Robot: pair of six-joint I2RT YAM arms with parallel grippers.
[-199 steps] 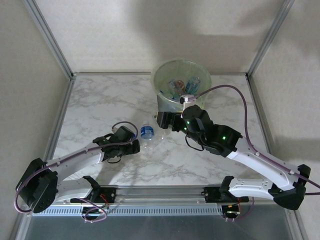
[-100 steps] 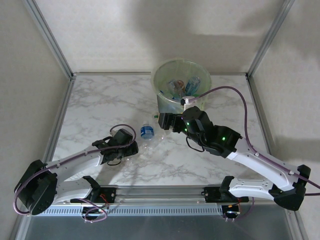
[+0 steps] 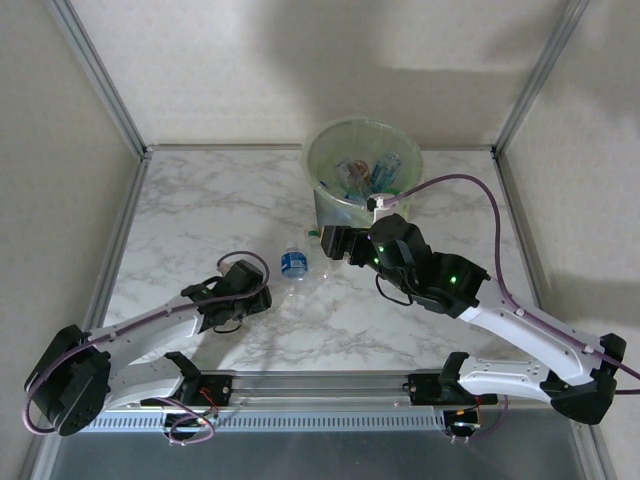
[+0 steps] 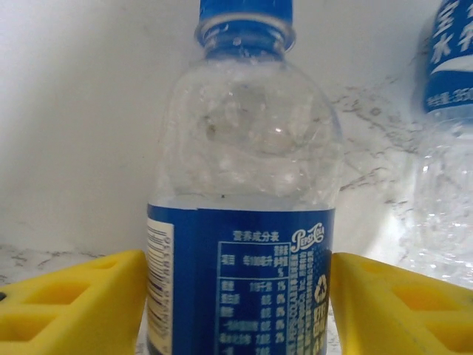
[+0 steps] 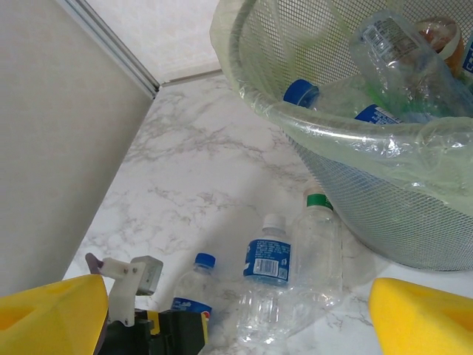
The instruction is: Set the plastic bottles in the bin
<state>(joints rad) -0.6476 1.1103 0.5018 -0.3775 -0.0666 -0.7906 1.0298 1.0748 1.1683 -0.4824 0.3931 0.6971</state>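
- The marble table (image 3: 200,200) fills the middle of the top view, walled in on three sides.
- The bin (image 3: 330,207) stands at the table's far edge, just right of centre. In the right wrist view its lined rim (image 5: 325,133) takes up the upper right.
- A heap of bottles (image 3: 365,175) lies inside the bin, several clear with blue labels, and one blue cap rests against the mesh wall.
- The right gripper (image 3: 332,243) hangs just in front of the bin's near wall. Its yellow fingers (image 5: 421,314) sit in the lower corners of its own view, spread wide with nothing between them.
- The left gripper (image 4: 236,292) is low, left of centre in the top view. Its yellow pads press both sides of the label of a blue-capped bottle (image 4: 244,148) lying on its side.
- A white-capped bottle (image 5: 264,285) with a blue label and a clear green-capped bottle (image 5: 318,251) lie side by side on the table, between the held bottle and the bin.
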